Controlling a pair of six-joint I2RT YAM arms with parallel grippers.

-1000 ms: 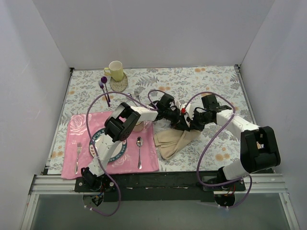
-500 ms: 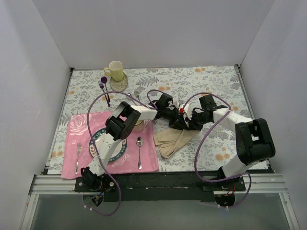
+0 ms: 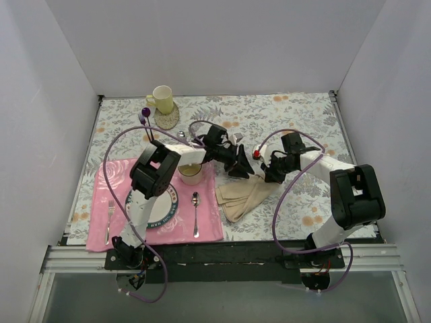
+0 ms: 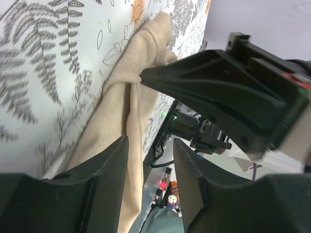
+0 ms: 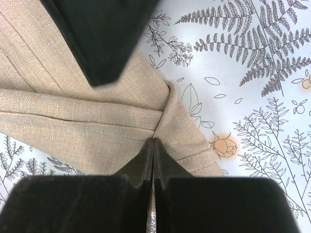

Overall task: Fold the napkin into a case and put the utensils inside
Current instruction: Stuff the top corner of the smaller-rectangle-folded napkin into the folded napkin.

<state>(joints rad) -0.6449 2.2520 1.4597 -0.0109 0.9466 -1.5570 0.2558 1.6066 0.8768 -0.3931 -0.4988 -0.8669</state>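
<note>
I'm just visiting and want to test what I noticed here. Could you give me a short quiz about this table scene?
1. True or false: the right gripper is shut, its tip on the beige napkin.
2. Which sits on the pink mat? A) yellow mug B) plate C) purple fork
3. How many pieces of cutlery lie on that mat?
Key: 1 true; 2 B; 3 two, a fork and a spoon.

Floral tablecloth (image 3: 303, 114) — napkin (image 3: 242, 198), placemat (image 3: 108, 182) (pink)

R pincer (image 5: 153, 141) closed, tips on napkin (image 5: 73, 121).
</note>
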